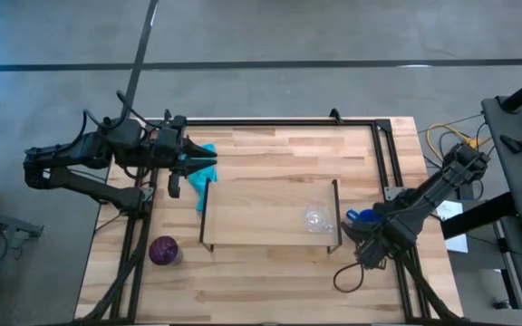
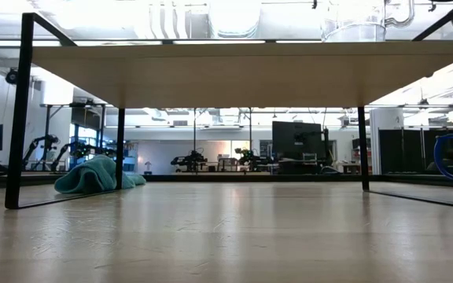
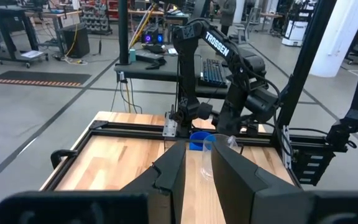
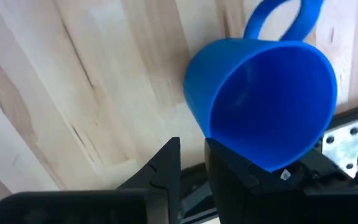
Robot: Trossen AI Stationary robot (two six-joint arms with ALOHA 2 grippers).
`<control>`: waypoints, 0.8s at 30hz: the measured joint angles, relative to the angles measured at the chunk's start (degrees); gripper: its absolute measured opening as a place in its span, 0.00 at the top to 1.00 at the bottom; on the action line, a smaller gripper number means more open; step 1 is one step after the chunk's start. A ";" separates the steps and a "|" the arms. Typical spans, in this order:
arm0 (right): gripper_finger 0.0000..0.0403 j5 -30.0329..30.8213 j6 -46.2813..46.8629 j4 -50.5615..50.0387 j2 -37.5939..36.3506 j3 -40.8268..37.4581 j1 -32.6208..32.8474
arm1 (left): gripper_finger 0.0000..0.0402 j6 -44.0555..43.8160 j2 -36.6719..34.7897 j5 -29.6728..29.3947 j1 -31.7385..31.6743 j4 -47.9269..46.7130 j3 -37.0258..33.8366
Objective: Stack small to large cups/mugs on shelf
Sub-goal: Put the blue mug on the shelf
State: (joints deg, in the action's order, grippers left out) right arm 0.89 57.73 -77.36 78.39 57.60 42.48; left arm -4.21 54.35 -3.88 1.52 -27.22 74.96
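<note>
The shelf [image 1: 261,213] stands mid-table on thin black wire legs. The clear glass cup [image 1: 317,218] stands on its right part and also shows above the board in the low view [image 2: 356,23]. My right gripper [image 1: 364,232] is just off the shelf's right end, part open at the blue mug [image 1: 359,216]. The purple cup [image 1: 164,251] stands on the tabletop by the shelf's near left corner. My left gripper [image 1: 186,172] waits at the table's far left beside the teal cloth [image 1: 207,163]. A narrow gap shows between its fingers [image 3: 199,155]. My right gripper [image 4: 192,155] is at the blue mug's rim [image 4: 209,132] on the side away from the handle [image 4: 283,18]. One finger [image 4: 166,163] is outside the wall and the other [image 4: 232,171] is at the mouth. It comes nearly straight down from above. The fingers hide any contact.
Black frame rails [image 1: 383,163] run along the table's far and right edges, close to the right gripper. Cables [image 1: 347,276] loop on the table below the right arm. The shelf's left half [image 1: 243,213] is bare wood. The teal cloth [image 2: 93,174] lies beyond the shelf's far left leg.
</note>
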 joint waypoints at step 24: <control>0.70 -2.98 2.96 0.00 -4.89 -0.02 -2.95 | 0.84 0.07 0.00 0.52 0.00 -0.31 0.00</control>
State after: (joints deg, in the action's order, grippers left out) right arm -2.09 60.69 -77.36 73.50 57.58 39.53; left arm -4.14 54.35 -3.36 1.52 -27.53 74.96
